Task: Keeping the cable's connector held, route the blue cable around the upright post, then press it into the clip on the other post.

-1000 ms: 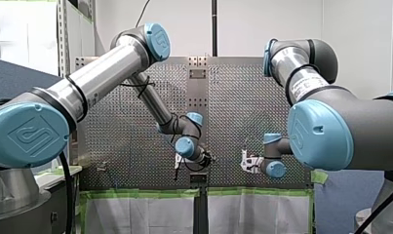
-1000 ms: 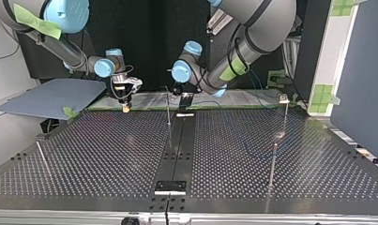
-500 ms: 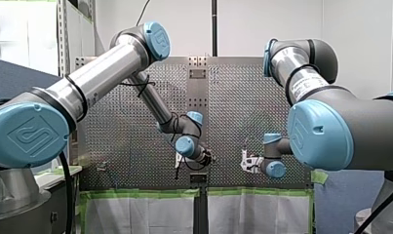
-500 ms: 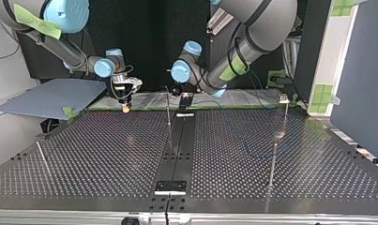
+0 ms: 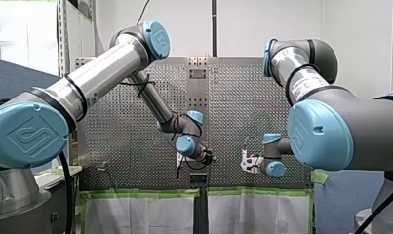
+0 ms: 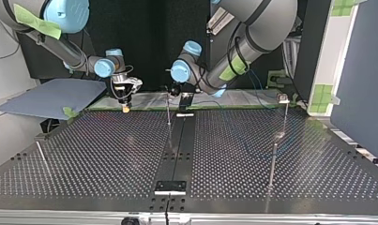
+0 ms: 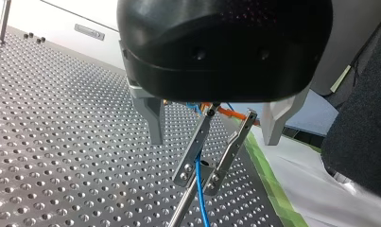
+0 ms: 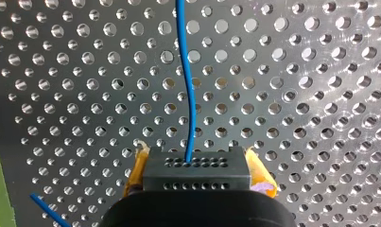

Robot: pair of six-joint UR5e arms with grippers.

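In the right wrist view my right gripper (image 8: 197,177) is shut on the black connector (image 8: 197,168), held between yellow pads (image 8: 261,175). The blue cable (image 8: 188,85) leaves the connector and runs ahead over the perforated plate. In the left wrist view my left gripper (image 7: 212,142) is open, with metal fingers (image 7: 152,118) on either side of a clip of two metal strips (image 7: 193,156) on top of a thin post (image 7: 178,213). The blue cable (image 7: 201,198) hangs down beside that post. In the top view my left gripper (image 6: 175,89) is at the middle post (image 6: 168,110) and my right gripper (image 6: 125,105) is to its left.
More thin posts stand on the perforated table (image 6: 107,154): one near the front right of the top view (image 6: 272,164), one with a small top fitting at the back right (image 6: 285,110), one at the far left (image 6: 41,157). A dark rail (image 6: 179,145) runs down the middle.
My left gripper has shifted very slightly by the middle post. My right gripper has stayed in place with the connector.
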